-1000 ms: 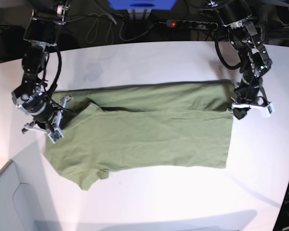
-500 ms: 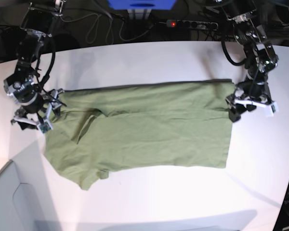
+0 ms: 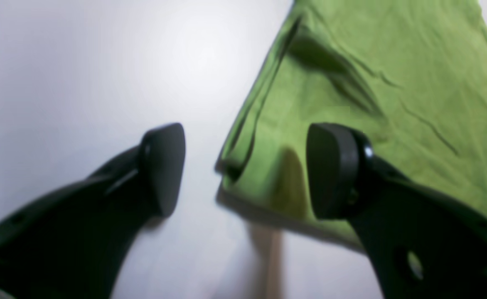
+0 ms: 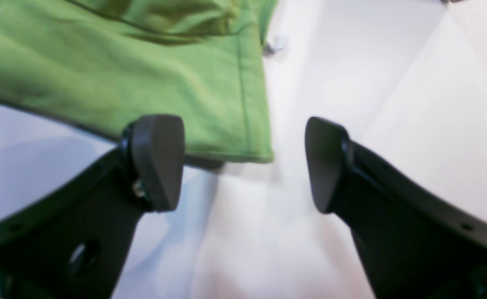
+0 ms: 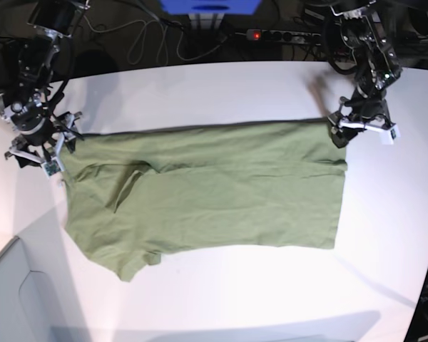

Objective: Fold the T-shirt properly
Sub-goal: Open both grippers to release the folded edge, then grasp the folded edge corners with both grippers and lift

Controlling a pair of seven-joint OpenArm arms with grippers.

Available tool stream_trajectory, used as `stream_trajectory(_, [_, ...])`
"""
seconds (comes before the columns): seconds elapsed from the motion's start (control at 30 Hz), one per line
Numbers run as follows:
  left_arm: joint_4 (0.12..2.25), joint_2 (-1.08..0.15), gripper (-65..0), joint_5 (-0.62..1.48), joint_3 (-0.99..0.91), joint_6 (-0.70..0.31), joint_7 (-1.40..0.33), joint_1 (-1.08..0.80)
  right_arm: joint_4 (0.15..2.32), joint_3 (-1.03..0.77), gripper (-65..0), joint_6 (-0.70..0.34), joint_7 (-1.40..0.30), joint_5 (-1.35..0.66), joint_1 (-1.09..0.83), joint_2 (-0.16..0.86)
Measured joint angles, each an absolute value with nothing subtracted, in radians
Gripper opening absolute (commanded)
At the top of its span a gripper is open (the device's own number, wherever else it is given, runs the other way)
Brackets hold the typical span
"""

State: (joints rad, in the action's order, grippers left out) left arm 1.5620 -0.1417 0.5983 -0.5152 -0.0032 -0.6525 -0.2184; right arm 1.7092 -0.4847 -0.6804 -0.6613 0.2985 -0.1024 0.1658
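Note:
The olive-green T-shirt (image 5: 214,192) lies flat on the white table, its long upper edge running straight across and a sleeve pointing to the front left. My left gripper (image 5: 340,132) hovers open at the shirt's upper right corner. In the left wrist view that gripper (image 3: 245,170) straddles the cloth corner (image 3: 351,62) without pinching it. My right gripper (image 5: 36,160) stands open at the upper left corner. Seen from the right wrist, the gripper (image 4: 243,164) has a hemmed shirt edge (image 4: 143,74) lying between its fingers, and a small white tag (image 4: 277,43) shows beyond.
A power strip (image 5: 282,34) and cables lie behind the table's far edge. A grey panel (image 5: 14,299) sits at the front left corner. Bare white tabletop (image 5: 221,92) stretches behind the shirt and in front of it.
Both grippers went from shut to open and let go of the shirt corners. Both arms drew toward the far side, the right one also outward; the shirt's upper edge lies as straight as before.

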Motion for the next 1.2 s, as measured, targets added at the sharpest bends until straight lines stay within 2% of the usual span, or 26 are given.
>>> stream_trajectory(0.07, [1.562, -0.145, -23.8, 0.597, -0.482, -0.004, -0.646, -0.218, 1.709, -0.485, -25.1, -0.680, -0.660, 0.299, -0.101, 0.167])
stream_trajectory(0.1, [1.563, -0.144, -27.1, 0.603, -0.471, -0.004, -0.646, -0.218, 1.709, -0.485, -25.1, -0.680, -0.660, 0.299, -0.101, 0.169])
stream_trajectory(0.3, [1.558, -0.138, -61.3, 0.602, -0.434, -0.004, -0.659, -0.219, 1.653, -0.485, -25.0, -0.680, -0.659, 0.297, -0.080, 0.176])
stream_trajectory(0.33, [1.557, -0.139, -65.0, 0.601, -0.430, -0.004, -0.663, -0.218, 1.633, -0.485, -25.0, -0.680, -0.660, 0.294, -0.072, 0.179])
stream_trajectory(0.53, [1.557, -0.138, -65.0, 0.603, -0.429, -0.004, -0.662, -0.221, 1.521, -0.516, -25.4, -0.680, -0.650, 0.287, -0.014, 0.194])
stream_trajectory(0.6, [1.557, -0.138, -65.0, 0.603, -0.429, -0.004, -0.663, -0.221, 1.509, -0.520, -28.4, -0.680, -0.657, 0.303, -0.016, 0.208])
stream_trajectory(0.67, [1.558, -0.139, -65.0, 0.603, -0.429, -0.004, -0.661, -0.227, 1.489, -0.521, -37.9, -0.680, -0.657, 0.301, -0.020, 0.210])
stream_trajectory(0.8, [1.571, -0.139, -65.0, 0.614, -0.429, -0.009, -0.656, -0.252, 1.435, -0.518, -65.0, -0.680, -0.632, 0.277, -0.030, 0.218])
stream_trajectory(0.9, [1.616, -0.142, -65.0, 0.603, -0.436, -0.004, -0.685, -0.294, 1.438, -0.520, -63.4, -0.680, -0.621, 0.275, -0.055, 0.228])
stream_trajectory(0.93, [1.640, -0.137, -65.0, 0.605, -0.451, -0.007, -0.687, -0.315, 1.451, -0.520, -64.7, -0.680, -0.623, 0.280, -0.064, 0.228])
stream_trajectory(1.2, [1.829, -0.135, -65.0, 0.604, -0.505, -0.004, -0.700, -0.468, 1.686, -0.516, -64.9, -0.694, -0.636, 0.290, -0.263, 0.219])
